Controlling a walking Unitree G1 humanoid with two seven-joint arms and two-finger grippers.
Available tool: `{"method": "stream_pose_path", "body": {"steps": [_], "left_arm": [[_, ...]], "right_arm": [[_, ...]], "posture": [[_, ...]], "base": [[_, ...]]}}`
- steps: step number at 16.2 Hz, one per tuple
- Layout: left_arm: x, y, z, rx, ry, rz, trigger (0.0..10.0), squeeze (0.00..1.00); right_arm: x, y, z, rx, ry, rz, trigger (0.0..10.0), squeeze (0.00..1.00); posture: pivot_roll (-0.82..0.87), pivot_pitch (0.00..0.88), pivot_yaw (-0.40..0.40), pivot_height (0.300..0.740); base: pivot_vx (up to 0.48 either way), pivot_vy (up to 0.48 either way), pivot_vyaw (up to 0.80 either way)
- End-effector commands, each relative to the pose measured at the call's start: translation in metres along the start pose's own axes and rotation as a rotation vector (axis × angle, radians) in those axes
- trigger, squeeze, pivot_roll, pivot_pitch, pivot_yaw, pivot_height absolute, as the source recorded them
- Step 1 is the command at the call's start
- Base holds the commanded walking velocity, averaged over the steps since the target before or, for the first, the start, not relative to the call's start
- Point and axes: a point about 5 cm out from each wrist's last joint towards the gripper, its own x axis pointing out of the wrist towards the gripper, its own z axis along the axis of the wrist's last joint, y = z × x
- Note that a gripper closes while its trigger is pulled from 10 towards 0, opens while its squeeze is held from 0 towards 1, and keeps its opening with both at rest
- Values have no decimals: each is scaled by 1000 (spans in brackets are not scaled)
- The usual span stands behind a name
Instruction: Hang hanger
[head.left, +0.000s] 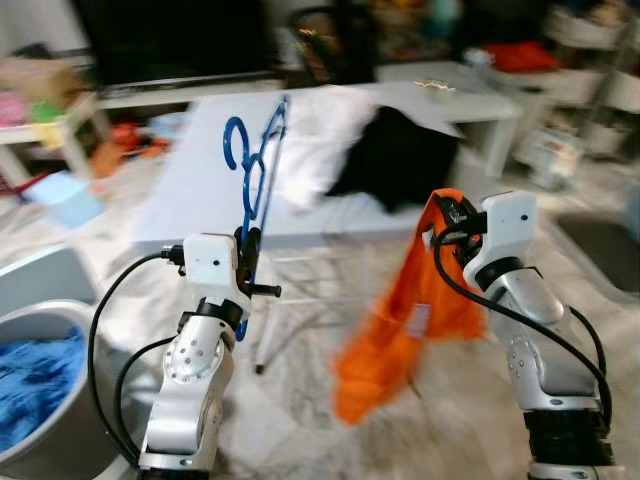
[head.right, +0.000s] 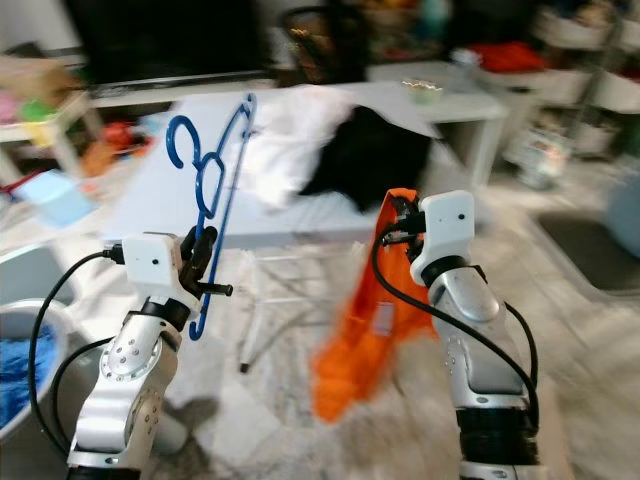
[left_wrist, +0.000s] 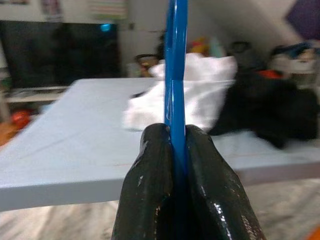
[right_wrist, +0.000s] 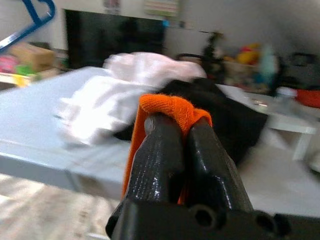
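Pinching the blue hanger (head.left: 255, 170) edge-on, the left gripper (left_wrist: 175, 145) is risking twist; the right gripper (right_wrist: 175, 125), fingers nipping the orange garment (head.left: 400, 330), is perhaps risking slippage.

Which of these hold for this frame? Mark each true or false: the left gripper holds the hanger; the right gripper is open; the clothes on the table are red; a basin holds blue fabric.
1. The left gripper is shut on the blue plastic hanger. True.
2. The right gripper hangs open. False: it is shut on the orange garment.
3. The clothes on the pale blue table are red. False: a white garment and a black garment lie there.
4. The grey basin holds blue fabric. True.
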Motion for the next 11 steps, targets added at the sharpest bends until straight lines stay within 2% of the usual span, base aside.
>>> {"method": "stream_pose_path", "body": {"steps": [1,4,9,11], "left_arm": [[1,5,5,6,-19,14,10000,0],[1,4,5,7,-19,15,10000,0],[3,5,5,14,-11,19,10000,0],[4,5,2,14,2,39,10000,0]], "right_arm": [[5,7,12,-7,-49,35,10000,0],[6,7,12,-3,-50,38,10000,0],[9,7,14,-3,-61,36,10000,0],[9,7,14,-2,-60,40,10000,0]], "posture": [[-122,0,31,740],[-120,0,28,740],[-121,0,28,740],[-122,0,27,740]], "base": [[428,0,469],[428,0,452],[424,0,0],[122,0,0]]}}
